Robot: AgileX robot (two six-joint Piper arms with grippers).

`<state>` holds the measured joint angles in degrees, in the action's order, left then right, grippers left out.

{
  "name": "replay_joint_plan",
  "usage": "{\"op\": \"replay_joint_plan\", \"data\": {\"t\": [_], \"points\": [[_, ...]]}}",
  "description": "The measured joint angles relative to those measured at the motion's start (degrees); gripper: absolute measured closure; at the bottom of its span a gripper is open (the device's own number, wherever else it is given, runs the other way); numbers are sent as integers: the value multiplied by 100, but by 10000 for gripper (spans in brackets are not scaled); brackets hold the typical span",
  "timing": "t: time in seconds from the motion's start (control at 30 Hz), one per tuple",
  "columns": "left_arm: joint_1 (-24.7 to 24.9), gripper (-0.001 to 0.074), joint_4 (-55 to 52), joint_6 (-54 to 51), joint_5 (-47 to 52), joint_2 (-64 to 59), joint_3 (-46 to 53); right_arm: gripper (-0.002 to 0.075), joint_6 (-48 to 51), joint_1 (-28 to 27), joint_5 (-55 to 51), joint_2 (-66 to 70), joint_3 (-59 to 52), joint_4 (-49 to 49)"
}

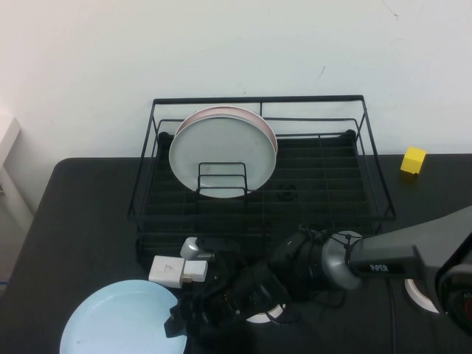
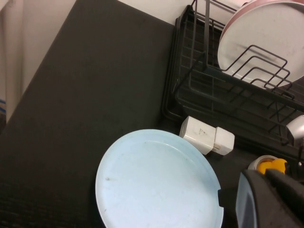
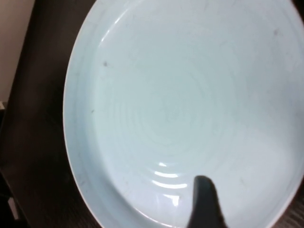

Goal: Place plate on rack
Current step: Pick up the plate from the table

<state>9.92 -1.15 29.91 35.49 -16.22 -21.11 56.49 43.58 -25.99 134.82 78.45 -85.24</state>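
The light blue plate (image 1: 118, 323) lies flat on the black table at the front left, and it also shows in the left wrist view (image 2: 152, 185) and fills the right wrist view (image 3: 180, 104). The black wire rack (image 1: 258, 99) stands at the back centre, and its corner shows in the left wrist view (image 2: 190, 95). My right arm reaches across the front of the table. My right gripper (image 1: 179, 318) sits at the plate's right rim (image 2: 219, 197) and is closing on it. One dark finger (image 3: 205, 206) lies on the plate's inner face and the other is hidden beneath. My left gripper shows in the left wrist view.
A pale grey-white plate (image 1: 221, 158) and a pink-rimmed plate (image 1: 258, 119) stand upright in the rack's left half. A white adapter (image 1: 177, 271) lies between the rack and the blue plate. A yellow block (image 1: 413, 159) sits at the far right. White rings (image 1: 422, 293) lie on the table.
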Motion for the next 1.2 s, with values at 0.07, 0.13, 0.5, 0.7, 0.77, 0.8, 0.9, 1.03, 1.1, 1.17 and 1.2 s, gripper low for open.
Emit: {"op": "replay_joint_plan", "data": {"t": [0.07,0.13,0.5,0.7,0.77,0.8,0.9,1.03,1.1,1.17,1.2], "points": [[0,736,0,0,0,0,0,308,0,0,0,0,9,-23],[0,736,5,0,0,0,0,323,-10,0,0,0,9,-77],[0,736,67,-25,11,133,0,336,-151,0,-218,103,58,-551],[0,736,67,-120,21,164,0,336,-938,-131,-218,103,114,-556],[0,736,67,-120,21,164,0,336,-1122,-173,-218,103,118,-556],[0,736,67,-120,34,164,0,336,-1186,-186,-218,103,118,-556],[0,736,75,-120,37,164,0,337,-1367,-197,-241,153,127,-556],[0,736,75,-120,37,164,0,337,-1551,-197,-376,293,127,-607],[0,736,115,-132,37,164,0,337,-1590,-197,-415,308,150,-607],[0,736,115,-132,37,164,0,337,-1603,-197,-431,308,174,-619],[0,736,115,-132,37,164,0,337,-1634,-197,-443,308,199,-619]]}}
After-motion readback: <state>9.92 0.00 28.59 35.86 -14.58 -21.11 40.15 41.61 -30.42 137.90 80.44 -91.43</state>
